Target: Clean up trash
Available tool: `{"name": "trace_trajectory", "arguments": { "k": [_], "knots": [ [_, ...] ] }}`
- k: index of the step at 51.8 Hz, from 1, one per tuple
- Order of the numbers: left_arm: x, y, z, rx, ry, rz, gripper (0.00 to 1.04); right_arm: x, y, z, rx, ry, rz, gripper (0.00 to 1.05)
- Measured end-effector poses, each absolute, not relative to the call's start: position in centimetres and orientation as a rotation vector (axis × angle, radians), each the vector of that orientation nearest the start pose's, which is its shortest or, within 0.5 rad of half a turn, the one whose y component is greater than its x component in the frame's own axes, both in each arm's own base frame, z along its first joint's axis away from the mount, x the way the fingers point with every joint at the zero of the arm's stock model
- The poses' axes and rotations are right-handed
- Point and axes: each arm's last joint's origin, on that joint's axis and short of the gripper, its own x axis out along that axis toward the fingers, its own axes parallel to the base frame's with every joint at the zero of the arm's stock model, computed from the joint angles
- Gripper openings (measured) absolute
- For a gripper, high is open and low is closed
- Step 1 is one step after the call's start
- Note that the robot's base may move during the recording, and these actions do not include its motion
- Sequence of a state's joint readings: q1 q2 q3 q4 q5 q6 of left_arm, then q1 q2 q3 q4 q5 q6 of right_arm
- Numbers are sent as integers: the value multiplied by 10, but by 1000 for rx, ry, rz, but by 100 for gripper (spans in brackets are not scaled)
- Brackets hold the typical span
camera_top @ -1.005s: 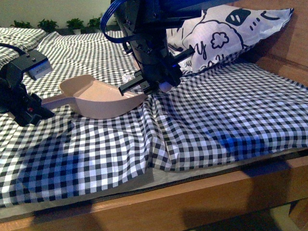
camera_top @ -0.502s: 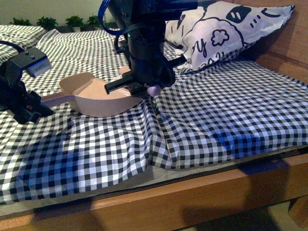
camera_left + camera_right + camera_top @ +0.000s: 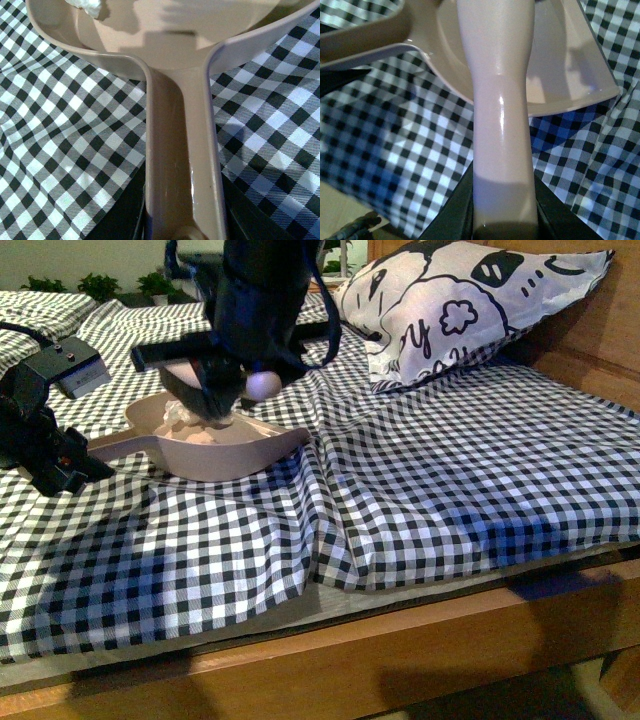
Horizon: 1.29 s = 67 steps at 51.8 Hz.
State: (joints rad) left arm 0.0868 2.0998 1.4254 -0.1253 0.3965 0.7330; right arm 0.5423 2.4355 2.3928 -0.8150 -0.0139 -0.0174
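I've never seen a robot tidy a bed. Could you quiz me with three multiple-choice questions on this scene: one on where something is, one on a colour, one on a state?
1. Where is the paper wad?
A. on the pillow
B. in the scoop
C. on the floor

2. What covers the bed?
A. a black and white checked sheet
B. a plain red sheet
C. a green striped sheet

3. What is the left gripper doing?
A. hanging open in the air
B. resting open on the pillow
C. closed on the scoop's handle

Answers:
1 B: the paper wad lies inside the bowl of the scoop.
2 A: the checked sheet is black and white.
3 C: the left gripper clamps the handle's end.
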Motion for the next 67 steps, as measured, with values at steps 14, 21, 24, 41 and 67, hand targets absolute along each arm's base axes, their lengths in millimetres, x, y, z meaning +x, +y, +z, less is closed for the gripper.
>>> {"name": "trace_trajectory", "arguments": {
  "k": [14,21,24,41,67],
  "knots": [
    [447,28,158,498,629,-558,27,437,242,303,-252,732,528,20],
    [447,28,158,498,629,-558,27,439,220,306,-242,715,479,20],
    [447,28,158,498,629,-558,27,439,212,306,-237,709,457,20],
    [447,28,158,498,629,-558,27,428,133,321,-180,591,250,20],
    [447,28,158,498,629,-558,27,320,-12,388,73,416,156,20]
  ]
}}
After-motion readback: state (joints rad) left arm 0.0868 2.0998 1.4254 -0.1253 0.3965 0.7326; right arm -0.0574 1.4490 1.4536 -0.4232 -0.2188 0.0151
